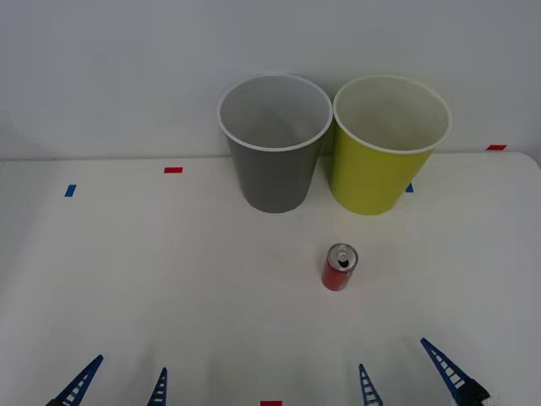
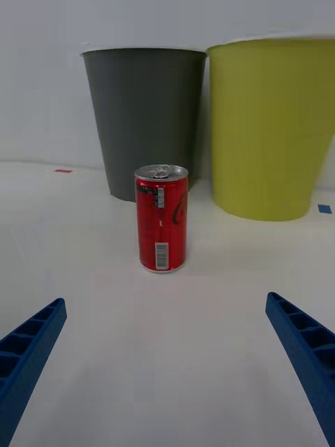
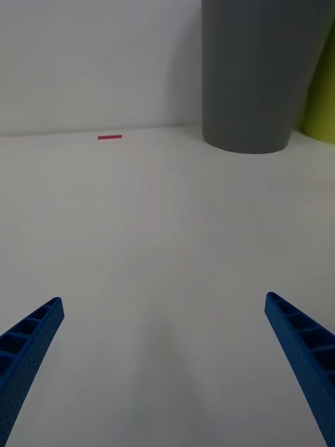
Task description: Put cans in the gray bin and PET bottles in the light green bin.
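Can (image 1: 340, 267) upright, tab end up

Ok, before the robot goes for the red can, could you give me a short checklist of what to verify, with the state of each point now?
1. Red can stands upright on the table, apart from both bins: ok.
2. Right gripper open, can lying ahead between its finger lines: ok.
3. Gray bin upright, mouth open, nothing seen inside: ok.
4. Light green bin stands close beside the gray one; aim carefully for gray: ok.
5. Left gripper open, low at the near edge, away from the can: ok.
6. Can full or empty: cannot tell.
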### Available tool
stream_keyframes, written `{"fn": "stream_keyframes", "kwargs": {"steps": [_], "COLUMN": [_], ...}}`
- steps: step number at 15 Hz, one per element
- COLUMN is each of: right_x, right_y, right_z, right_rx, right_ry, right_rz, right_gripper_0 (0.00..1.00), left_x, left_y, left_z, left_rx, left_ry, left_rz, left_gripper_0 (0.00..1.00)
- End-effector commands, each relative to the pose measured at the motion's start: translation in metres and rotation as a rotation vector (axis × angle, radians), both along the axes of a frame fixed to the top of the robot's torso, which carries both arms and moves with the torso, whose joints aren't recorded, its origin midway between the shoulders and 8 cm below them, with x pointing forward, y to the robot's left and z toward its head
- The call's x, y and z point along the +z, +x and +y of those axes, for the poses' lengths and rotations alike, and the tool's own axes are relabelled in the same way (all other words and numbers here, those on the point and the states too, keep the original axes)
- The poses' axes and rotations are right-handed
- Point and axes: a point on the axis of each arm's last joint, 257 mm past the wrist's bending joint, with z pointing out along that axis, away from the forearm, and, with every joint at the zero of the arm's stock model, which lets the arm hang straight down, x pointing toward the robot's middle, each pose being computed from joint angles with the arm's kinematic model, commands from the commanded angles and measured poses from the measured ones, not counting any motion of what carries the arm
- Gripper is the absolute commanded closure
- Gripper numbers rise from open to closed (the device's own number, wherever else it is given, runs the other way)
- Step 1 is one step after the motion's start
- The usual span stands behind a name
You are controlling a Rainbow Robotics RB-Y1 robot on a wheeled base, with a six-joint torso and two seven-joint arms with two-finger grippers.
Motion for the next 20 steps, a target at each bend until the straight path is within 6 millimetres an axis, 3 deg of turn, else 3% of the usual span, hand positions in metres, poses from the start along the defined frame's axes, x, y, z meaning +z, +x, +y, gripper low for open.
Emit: {"fn": "stream_keyframes", "kwargs": {"steps": [1, 4, 10, 20], "right_x": [0.003, 0.003, 0.007, 0.028], "right_y": [0.020, 0.048, 0.108, 0.165], "right_z": [0.022, 0.038, 0.042, 0.065], "right_rx": [0.028, 0.025, -0.019, -0.038], "right_ry": [0.029, 0.039, 0.057, 0.082], "right_rz": [0.001, 0.007, -0.034, -0.016], "right_gripper_0": [0.00, 0.00, 0.00, 0.00], "left_x": [0.000, 0.000, 0.000, 0.000], "left_y": [0.000, 0.000, 0.000, 0.000], "left_z": [0.000, 0.000, 0.000, 0.000], "left_rx": [0.000, 0.000, 0.000, 0.000], "left_ry": [0.000, 0.000, 0.000, 0.000], "left_rz": [0.000, 0.000, 0.000, 0.000], "left_gripper_0": [0.00, 0.00, 0.00, 0.00]}}
